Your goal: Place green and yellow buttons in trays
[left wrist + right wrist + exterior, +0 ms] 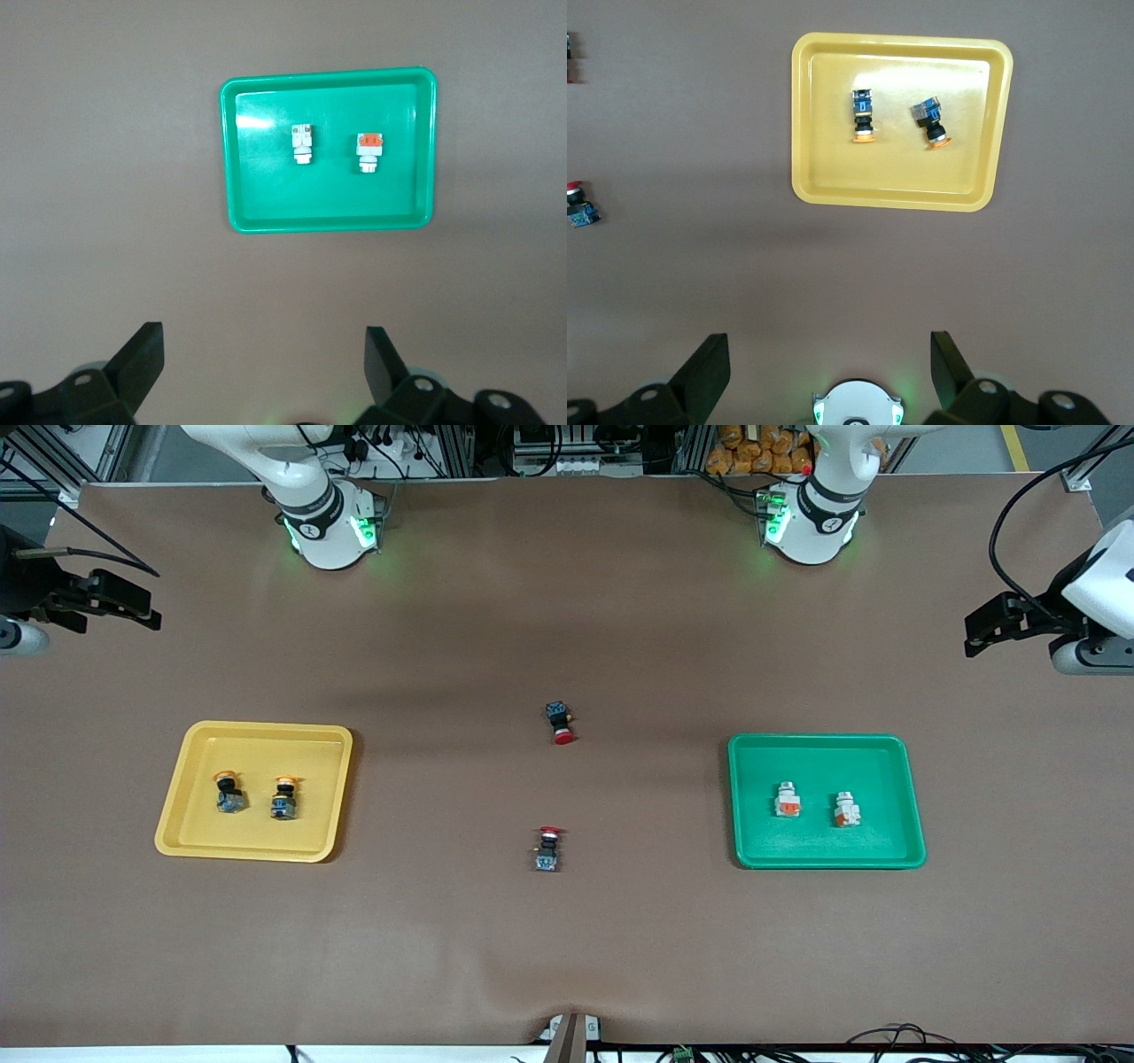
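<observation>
Two yellow buttons with orange-yellow caps (229,791) (284,796) lie in the yellow tray (257,728), also seen in the right wrist view (863,115) (931,122) (899,41). Two whitish-grey buttons with orange patches (788,800) (846,810) lie in the green tray (819,738); the left wrist view shows them too (304,144) (369,151) (328,78). My left gripper (979,633) (264,354) hangs open and empty over bare table at the left arm's end. My right gripper (133,607) (830,359) hangs open and empty over the right arm's end.
Two red-capped black switches lie on the brown mat between the trays, one (560,723) farther from the front camera and one (547,849) nearer to it. The nearer one (578,205) shows at the edge of the right wrist view.
</observation>
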Motion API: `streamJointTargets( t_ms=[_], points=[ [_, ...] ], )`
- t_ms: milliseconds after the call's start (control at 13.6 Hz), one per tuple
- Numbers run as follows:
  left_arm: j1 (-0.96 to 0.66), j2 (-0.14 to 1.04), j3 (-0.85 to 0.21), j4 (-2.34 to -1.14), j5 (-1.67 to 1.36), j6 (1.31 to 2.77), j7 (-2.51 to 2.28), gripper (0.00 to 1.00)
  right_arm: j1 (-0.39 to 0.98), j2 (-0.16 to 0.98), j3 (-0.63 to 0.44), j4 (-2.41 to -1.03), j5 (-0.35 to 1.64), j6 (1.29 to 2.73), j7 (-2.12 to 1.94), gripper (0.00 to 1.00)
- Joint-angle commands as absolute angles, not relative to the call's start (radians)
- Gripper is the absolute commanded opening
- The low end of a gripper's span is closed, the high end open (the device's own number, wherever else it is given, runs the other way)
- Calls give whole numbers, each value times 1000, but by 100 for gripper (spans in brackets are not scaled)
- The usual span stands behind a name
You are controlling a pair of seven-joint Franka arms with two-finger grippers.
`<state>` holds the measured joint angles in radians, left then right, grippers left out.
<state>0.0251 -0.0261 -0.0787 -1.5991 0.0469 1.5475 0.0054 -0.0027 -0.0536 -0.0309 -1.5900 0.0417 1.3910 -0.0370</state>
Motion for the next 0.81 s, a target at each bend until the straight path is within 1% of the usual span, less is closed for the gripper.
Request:
streamJointTargets(
  t_ms=[0,221,737],
  points=[
    [17,-34,-40,-1591,26,1539,12,100,-35,-61,-14,-1566,37,1373,-21,100],
    [17,-38,-5,-1591,35,1537,3,100,-44,-57,-12,-1540,43,1378,-21,100],
    [17,-49,-18,-1589,28,1536,-37,100,-48,-52,-11,-1540,44,1384,-23,100]
  ],
)
